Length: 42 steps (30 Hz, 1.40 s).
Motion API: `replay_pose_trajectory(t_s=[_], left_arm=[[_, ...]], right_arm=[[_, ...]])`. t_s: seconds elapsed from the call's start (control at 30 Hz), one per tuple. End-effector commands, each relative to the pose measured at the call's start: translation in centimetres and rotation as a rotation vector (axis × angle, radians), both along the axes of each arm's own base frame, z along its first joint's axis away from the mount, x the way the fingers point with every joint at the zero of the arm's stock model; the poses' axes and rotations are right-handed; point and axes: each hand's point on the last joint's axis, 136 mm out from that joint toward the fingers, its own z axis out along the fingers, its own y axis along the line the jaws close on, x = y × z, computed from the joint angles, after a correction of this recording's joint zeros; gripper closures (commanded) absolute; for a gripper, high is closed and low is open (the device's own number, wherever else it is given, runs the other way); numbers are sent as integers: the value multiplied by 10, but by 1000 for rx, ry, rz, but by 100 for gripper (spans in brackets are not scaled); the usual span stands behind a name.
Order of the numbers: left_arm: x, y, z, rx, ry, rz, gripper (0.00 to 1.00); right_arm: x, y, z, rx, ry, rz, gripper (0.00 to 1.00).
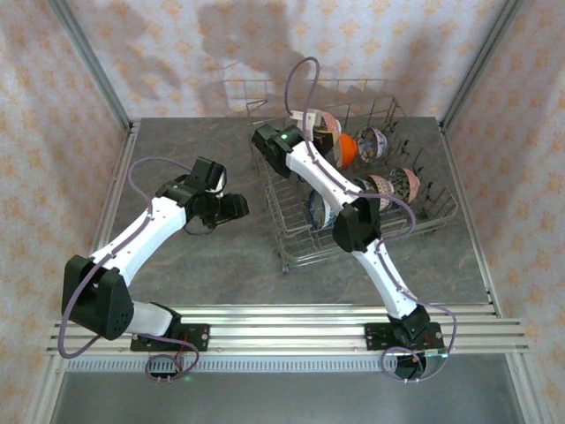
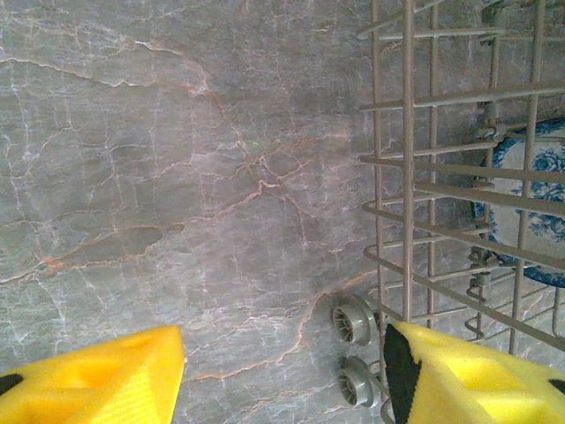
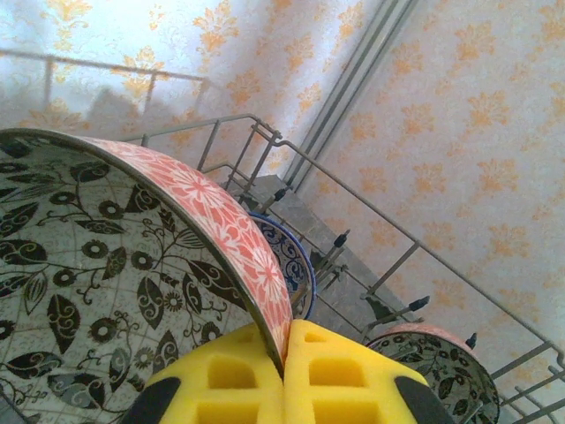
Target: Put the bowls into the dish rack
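Right wrist view: the right gripper (image 3: 284,340) is clamped on the rim of a pink-rimmed bowl (image 3: 106,256) with black leaf patterning, which spreads toward nine o'clock above the dish rack (image 3: 256,124).

Left wrist view: the left gripper (image 2: 282,375) hangs over the marble table (image 2: 177,177), fingers wide apart and empty, with the rack's corner at three o'clock.

Top view: the rack sits at two o'clock on the table, an orange bowl (image 1: 347,148) upright among its tines.

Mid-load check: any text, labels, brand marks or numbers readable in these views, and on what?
None readable.
The pink-rimmed, black-leaf ceramic bowl and the blue-and-white floral bowl bear only patterns; the grey wire dish rack, the grey marbled table and the right gripper's yellow foam fingers are unmarked.
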Motion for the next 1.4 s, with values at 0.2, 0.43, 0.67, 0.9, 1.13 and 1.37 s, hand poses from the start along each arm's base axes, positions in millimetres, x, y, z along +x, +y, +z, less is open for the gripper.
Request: replay_pose_trajectory(t_s=[0.2,0.43,0.67,0.9,1.13,1.37], left_arm=[[-1,-1,-7,-21,23,23,37],[1,-5,-3,-21,17,6,37],[-1,-9,-2,-19,15,1,37],[-3,-9,-1,-18,16,2,37],[-2,-11,-1,-18,14,-2,37],[-1,-15,-4,-16,28,-8,36]], right_arm=[[-15,-11,-61,-163,189,-24,100],[-17,-10,-56,-122,189,-24,99],[-16,7,-56,-82,211,17,99],[-16,23,-56,-74,231,62,96],[-16,35,-70,-67,286,87,94],[-18,41,-80,-64,318,103,91]])
